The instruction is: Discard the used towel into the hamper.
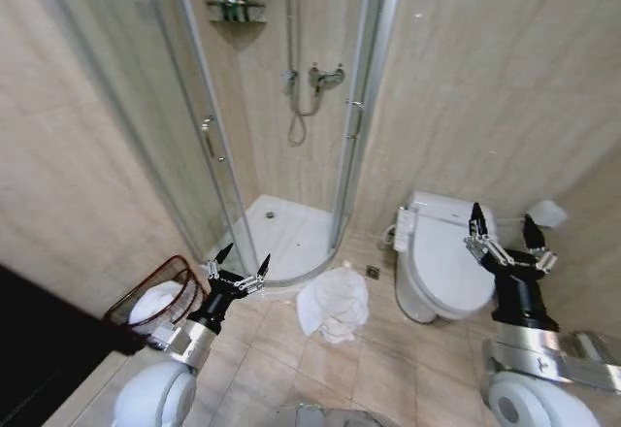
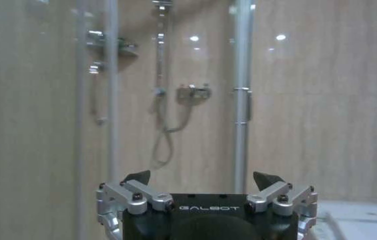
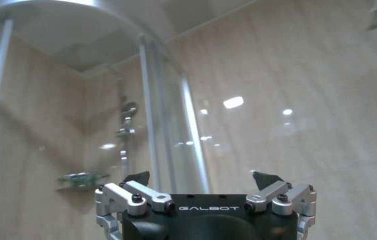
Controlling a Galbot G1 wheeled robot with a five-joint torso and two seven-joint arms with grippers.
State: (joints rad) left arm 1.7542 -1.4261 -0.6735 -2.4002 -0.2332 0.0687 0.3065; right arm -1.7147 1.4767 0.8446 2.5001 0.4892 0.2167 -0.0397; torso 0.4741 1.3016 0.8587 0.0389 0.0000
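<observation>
Head view: a white towel [image 1: 334, 306] lies crumpled on the floor by the shower [image 1: 291, 107]. The hamper [image 1: 155, 296] stands left of the shower, beside the spread, empty left gripper [image 1: 236, 267]. The right gripper [image 1: 505, 233], spread, hovers over the toilet [image 1: 441, 262]. Left wrist view: fingers [image 2: 137, 176] apart, facing the shower. Right wrist view: fingers [image 3: 137, 177] apart.

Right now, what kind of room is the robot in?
A bathroom, judging by the glass shower stall, the toilet and the tiled floor.
</observation>
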